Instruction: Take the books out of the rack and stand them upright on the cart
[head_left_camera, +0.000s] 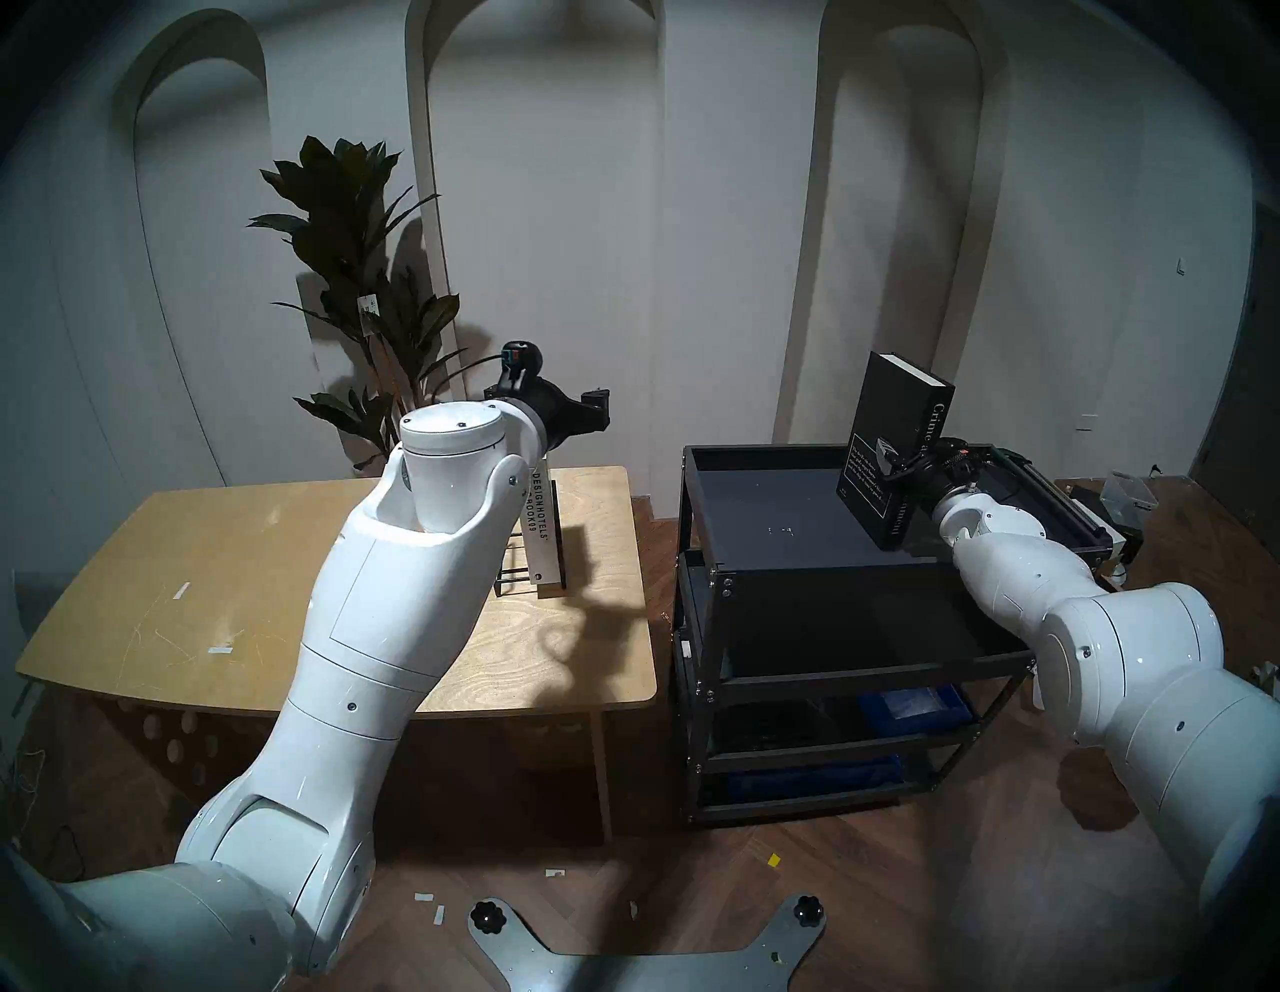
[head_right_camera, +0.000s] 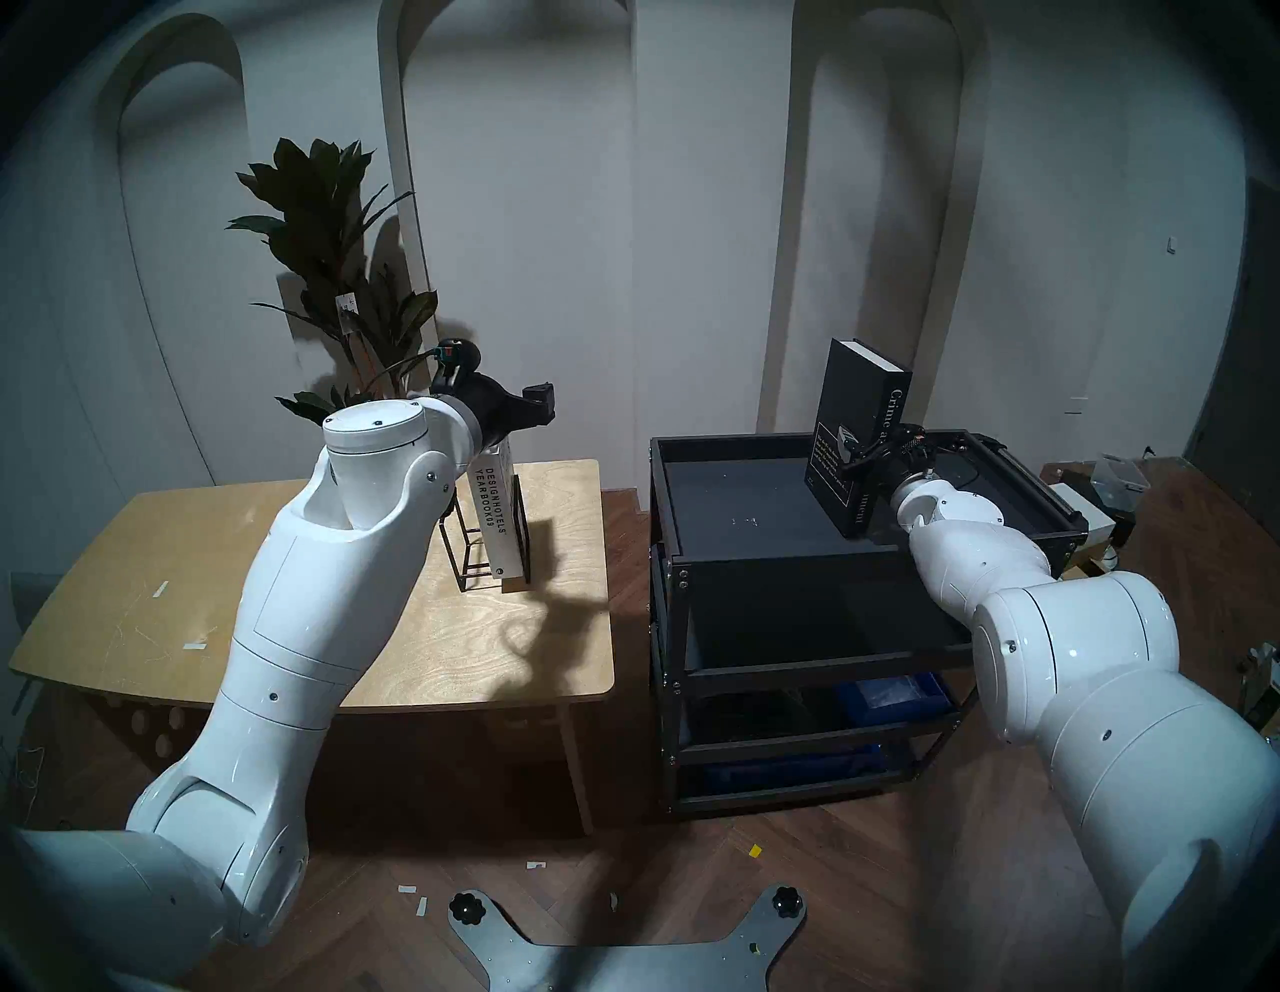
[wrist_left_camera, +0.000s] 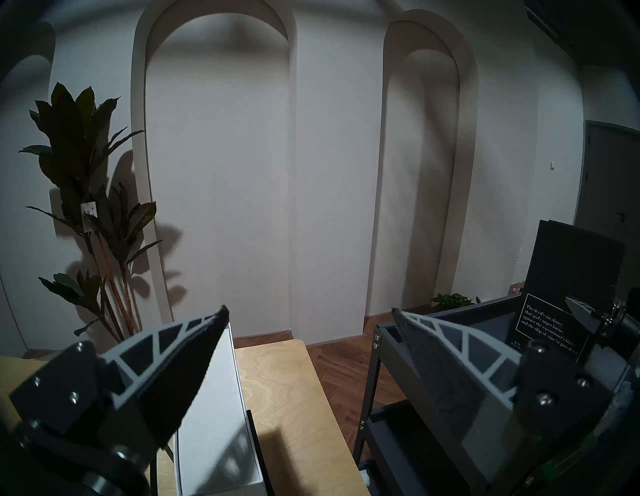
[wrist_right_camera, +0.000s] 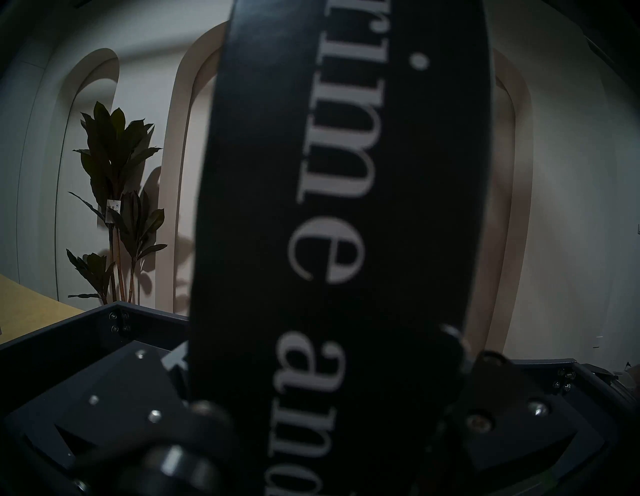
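Dim room, white wall with tall arched recesses, dark herringbone wood floor; a leafy potted plant (head_left_camera: 360, 291) with a small white tag stands in the back left corner. Light wooden table (head_left_camera: 208, 589) on the left, black four-tier cart (head_left_camera: 762, 554) just to its right, a narrow gap of floor between them. On the table's far right part stands the thin black wire rack (head_right_camera: 478, 554), and in it, upright with a slight lean, the white book (head_right_camera: 497, 519); spine reads "DESIGNHOTELS YEARBOOK09" in dark capitals. Left gripper (wrist_left_camera: 308, 322) is level above that book's top edge, fingers (wrist_left_camera: 180, 367) spread wide and empty, the white book under the left-hand finger in the wrist view; contact cannot be told. On the cart's top tray the dark book (head_left_camera: 893, 450) stands upright near the middle, its lower corner at the tray floor. Spine lettering in white: "Crime a…" above, "…ment" below, the middle hidden. Cover carries a boxed white quotation, partly legible from the left wrist: "The devil's sin shows that god's anger burns against the executioner's blade…". Right gripper (head_left_camera: 900, 467) is clamped across this book at mid-height, one finger on the cover. Blue bins (head_left_camera: 907, 703) on the cart's lower shelves.
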